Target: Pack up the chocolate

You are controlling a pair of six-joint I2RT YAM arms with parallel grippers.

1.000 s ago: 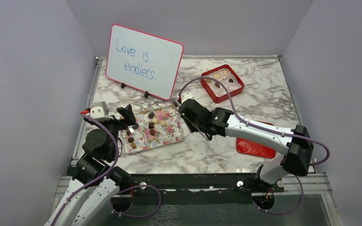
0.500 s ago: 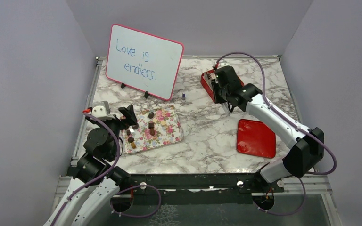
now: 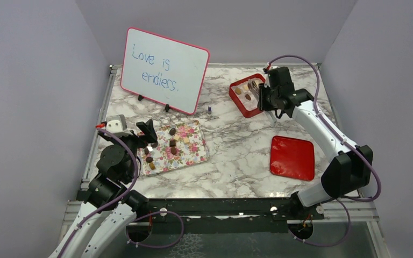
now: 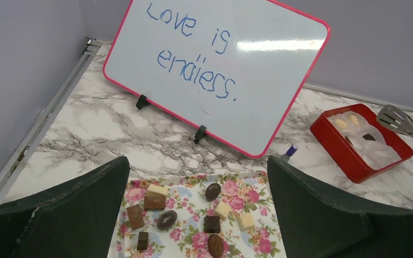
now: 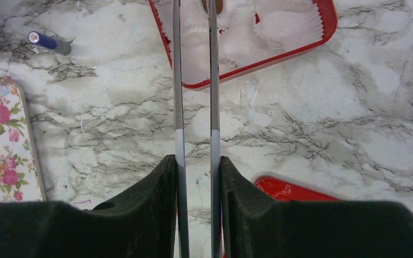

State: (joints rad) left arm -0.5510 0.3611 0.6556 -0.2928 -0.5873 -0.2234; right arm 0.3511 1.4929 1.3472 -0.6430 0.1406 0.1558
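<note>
**Surface.** The table (image 3: 236,145) has a matte, grey-veined marble pattern. At rear left a whiteboard (image 3: 164,70) with rounded corners and a pink rim leans on two black feet and bears blue handwriting.

**Containers.**
- The floral tray (image 4: 247,185) is a flat rectangle with a rose print and a shallow lip. It carries most of the chocolate (image 4: 213,191), roughly ten loose pieces: dark ovals, brown squares and pale tan cubes.
- The red box (image 4: 336,153) is square and glossy, lined with white fluted paper cups (image 5: 290,21). The left wrist view shows two tan pieces and at least one dark piece seated in the cups.
- The red lid (image 3: 292,157) lies flat on the table, well apart from the box.

**Grippers.**
- The left gripper (image 4: 198,166) hangs over the tray's left end with its jaws spread wide and nothing between them.
- The right gripper (image 5: 198,161) has its dark foam pads pinched narrow on thin metal tongs (image 5: 176,80).

**View differences.**
- Only the right wrist view shows the two blades crossing the box's wall into the lining. A brown shape at their tips is cut off by the frame edge; it may be a chocolate, but this cannot be confirmed.
- The left wrist view shows a flat, slotted tong end at the box's far corner.
- The right wrist view also shows a blue-capped marker (image 5: 48,43) standing on the table.
</note>
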